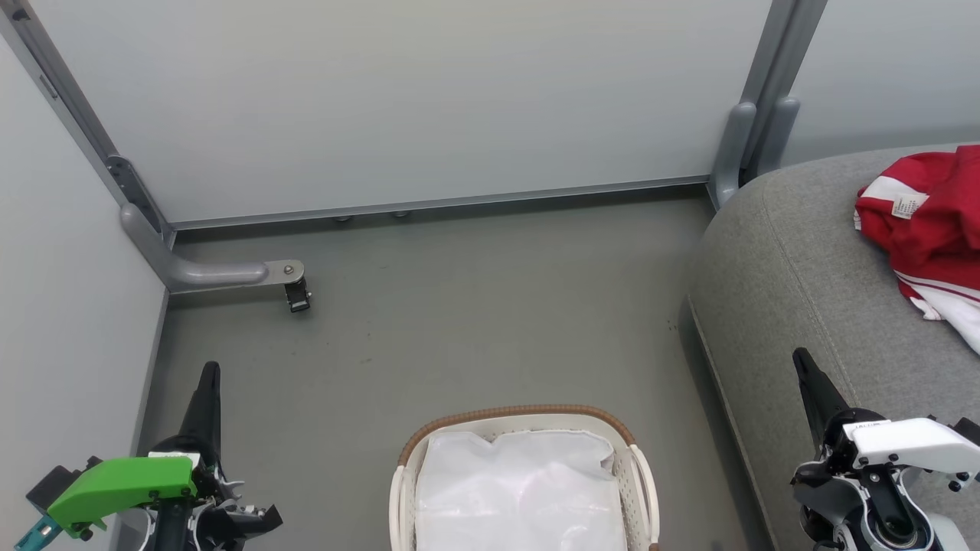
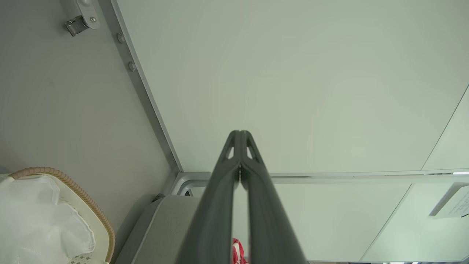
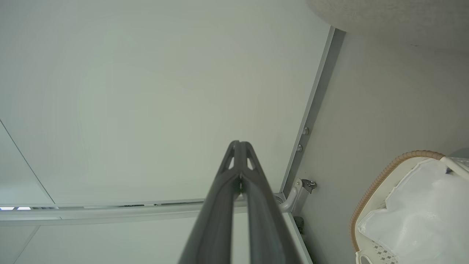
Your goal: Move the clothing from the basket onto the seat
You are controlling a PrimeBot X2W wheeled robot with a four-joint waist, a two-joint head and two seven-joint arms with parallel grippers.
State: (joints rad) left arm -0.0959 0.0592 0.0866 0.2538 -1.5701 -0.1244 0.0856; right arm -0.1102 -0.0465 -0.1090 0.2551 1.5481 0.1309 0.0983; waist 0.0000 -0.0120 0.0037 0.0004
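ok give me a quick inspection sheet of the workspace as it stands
surface: smooth grey floor; basket stands on it beside the seat
job's things: red and white clothing lies on the seat; basket holds a white liner sheet, no red seen in the part shown
clutter: nothing seen
tools: left tool shut, empty; right tool shut, empty
cables: nothing seen
surroundings: pale wall panels in grey frames; metal bracket at the left corner

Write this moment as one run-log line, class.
clothing: on seat | basket: white liner inside | left gripper: shut, empty | right gripper: shut, empty
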